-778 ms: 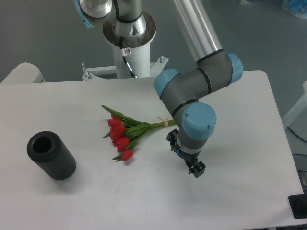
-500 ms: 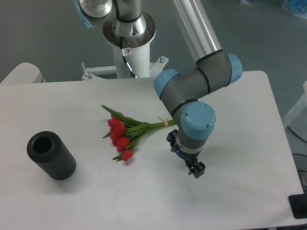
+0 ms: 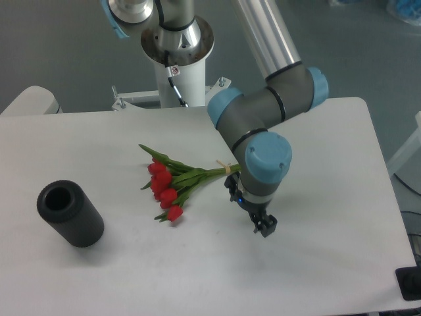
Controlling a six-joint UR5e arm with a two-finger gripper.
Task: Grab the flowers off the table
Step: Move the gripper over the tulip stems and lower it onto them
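- The flowers (image 3: pixel 172 186) lie flat near the middle of the table (image 3: pixel 99 270), red heads toward 7 o'clock, stems running off toward 3 o'clock
- The gripper (image 3: pixel 252 212) hangs just past the stem ends, at 3 o'clock from the bunch, holding nothing
- Its fingers are partly hidden behind the wrist, but they're spread wide open
- A black cylinder (image 3: pixel 69 214) lies well off at 9 o'clock

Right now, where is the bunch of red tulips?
The bunch of red tulips lies mid-table, between the black hollow cylinder at left and the claw at right.
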